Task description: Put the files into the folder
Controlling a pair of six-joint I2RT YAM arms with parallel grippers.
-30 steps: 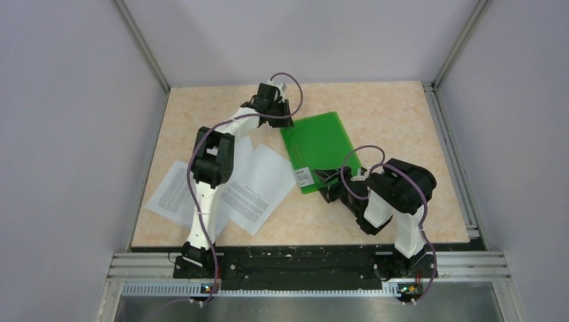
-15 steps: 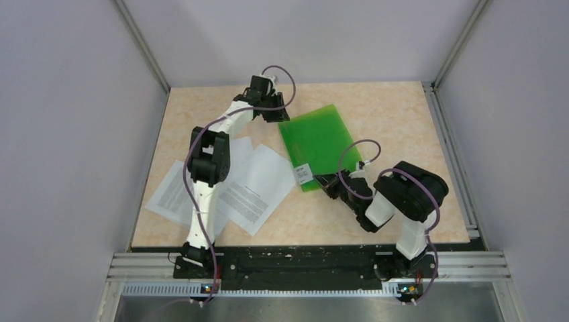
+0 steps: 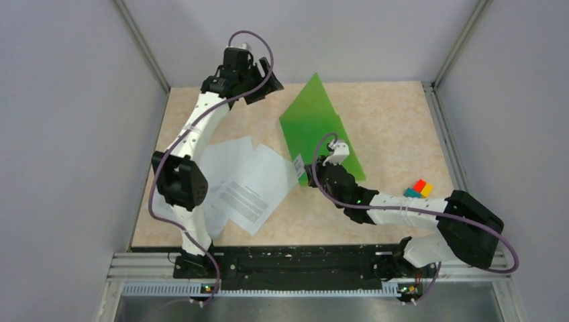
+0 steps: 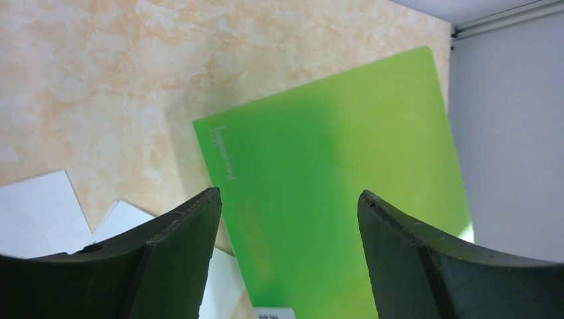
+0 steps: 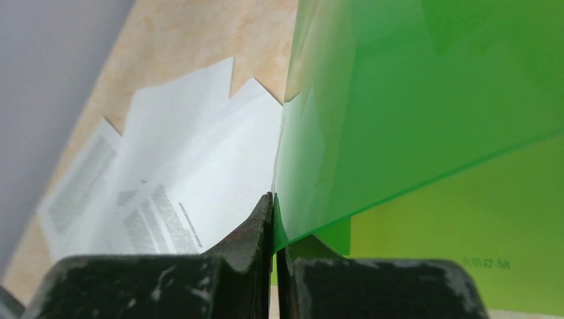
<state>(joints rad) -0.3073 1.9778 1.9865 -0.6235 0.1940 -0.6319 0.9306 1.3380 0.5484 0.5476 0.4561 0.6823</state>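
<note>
Looking down from the top external view, the task is at an early stage. The folder [image 3: 333,144] lies right of the table's [image 3: 396,121] centre. Its long axis runs near to far with the far end leaning slightly left, and the white label sits at the near-left corner. Its front cover stands up into a green peak, opening towards the left. The files [image 3: 251,182] lie in a loose fan on the table left of the folder, none of them inside it. The right gripper [image 3: 310,176] sits at the labelled corner, while the left gripper [image 3: 263,86] hangs high over the far-left part of the table, apart from everything. A few small coloured blocks rest to the right, unrelated to the job.

From the left wrist, the left gripper [image 4: 289,195] is spread wide and empty. It looks down on the green cover [image 4: 332,199], with white corners of the sheets [image 4: 40,212] at lower left.

From the right wrist, the right gripper [image 5: 273,206] is pinched tight on the edge of the raised cover [image 5: 412,100]. The lower leaf [image 5: 432,259] is visible beneath it, and the printed sheets lie flat beyond on the left.

By my judgement the opening is under way. Gathering the sheets, sliding them in and closing the cover all remain.
</note>
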